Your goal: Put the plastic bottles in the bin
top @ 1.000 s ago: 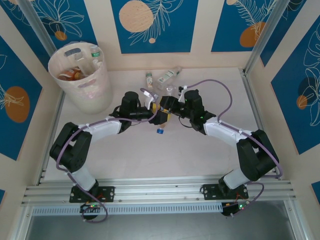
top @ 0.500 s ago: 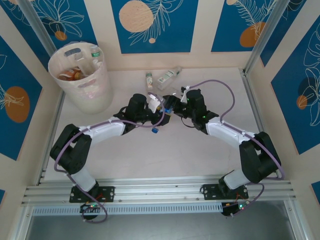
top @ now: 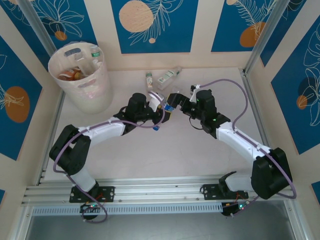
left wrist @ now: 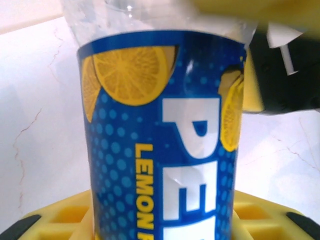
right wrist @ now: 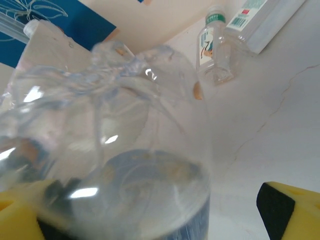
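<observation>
Clamped tight, the left claw [top: 161, 113] grips a lemon bottle [left wrist: 165, 135] by its blue label, with its yellow pads [left wrist: 65, 217] on either side of the label at the bottom of the wrist view. The right claw [top: 173, 103] faces it from just to the right. Its jaws are spread wide and grip nothing. The same bottle's clear base sits close in front of the right claw, and bare table [right wrist: 280, 125] shows between that base and the right-hand pad [right wrist: 295, 215].

Beyond both claws, toward the back wall, two more bottles lie side by side on the table: a small green-capped bottle [top: 149, 80] and a longer clear bottle [top: 169, 75]. Well off to the left of the left claw, in the far corner, the bin [top: 96, 92] stands upright with several bottles [top: 75, 74] already inside.
</observation>
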Controlling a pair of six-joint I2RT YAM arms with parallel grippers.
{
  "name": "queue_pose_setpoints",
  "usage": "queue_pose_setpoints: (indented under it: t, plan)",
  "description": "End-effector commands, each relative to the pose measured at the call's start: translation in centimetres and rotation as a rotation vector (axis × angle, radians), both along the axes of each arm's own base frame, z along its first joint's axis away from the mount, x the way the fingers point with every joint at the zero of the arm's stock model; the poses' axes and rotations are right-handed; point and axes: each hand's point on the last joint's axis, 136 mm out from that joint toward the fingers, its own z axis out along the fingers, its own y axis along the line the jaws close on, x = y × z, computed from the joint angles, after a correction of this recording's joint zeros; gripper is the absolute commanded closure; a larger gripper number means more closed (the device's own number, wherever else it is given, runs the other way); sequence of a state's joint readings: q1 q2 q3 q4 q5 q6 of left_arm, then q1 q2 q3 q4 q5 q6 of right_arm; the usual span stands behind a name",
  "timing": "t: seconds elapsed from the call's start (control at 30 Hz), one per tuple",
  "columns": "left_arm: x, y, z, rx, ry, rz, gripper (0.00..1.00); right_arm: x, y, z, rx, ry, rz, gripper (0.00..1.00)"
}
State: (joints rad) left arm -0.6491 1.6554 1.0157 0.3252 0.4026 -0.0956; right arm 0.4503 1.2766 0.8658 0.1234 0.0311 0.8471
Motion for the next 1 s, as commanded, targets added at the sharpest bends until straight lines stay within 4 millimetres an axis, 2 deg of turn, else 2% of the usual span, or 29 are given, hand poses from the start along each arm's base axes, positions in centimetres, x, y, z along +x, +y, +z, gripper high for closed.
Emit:
queue_pose_setpoints:
  t: [0.0, 0.07, 0.13, 0.23, 0.33, 0.47, 0.57, 0.67, 0.83, 0.97]
  plan:
    - [1.4, 2.0, -0.6, 0.035, 0.018, 0.093, 0.82, 0.2, -2.7, 2.6, 0.0, -0.088, -0.099, 0.0]
    - [1.7, 2.6, -0.6, 0.038, 0.017, 0.116, 0.88, 0.1, -4.3, 2.6, 0.009, -0.074, -0.167, 0.0]
    - [2.2, 3.4, -0.2, 0.042, 0.003, 0.153, 0.99, 0.0, -5.8, 2.9, 0.026, -0.076, -0.22, 0.0]
    - [2.7, 5.0, 0.7, 0.044, -0.029, 0.214, 1.0, -0.5, -7.6, 3.5, 0.019, -0.111, -0.28, 0.0]
    - [3.1, 6.7, 2.6, 0.041, -0.069, 0.273, 1.0, -1.0, -9.4, 3.5, -0.018, -0.124, -0.347, 0.01]
    - [3.0, 9.2, 6.2, 0.025, -0.141, 0.351, 1.0, -1.8, -9.9, 4.1, -0.068, -0.184, -0.296, 0.01]
    - [2.4, 10.7, 9.9, -0.011, -0.222, 0.374, 1.0, -2.3, -9.9, 4.3, -0.075, -0.205, -0.263, 0.0]
    - [2.4, 13.1, 13.7, -0.024, -0.319, 0.47, 1.0, -2.4, -9.6, 4.2, -0.079, -0.207, -0.227, 0.01]
    - [3.2, 19.3, 19.8, -0.032, -0.484, 0.725, 1.0, -2.1, -9.8, 3.4, -0.067, -0.163, -0.242, 0.0]
    - [4.4, 24.2, 23.0, -0.066, -0.543, 0.882, 1.0, -2.1, -9.5, 3.4, -0.05, -0.167, -0.224, 0.0]
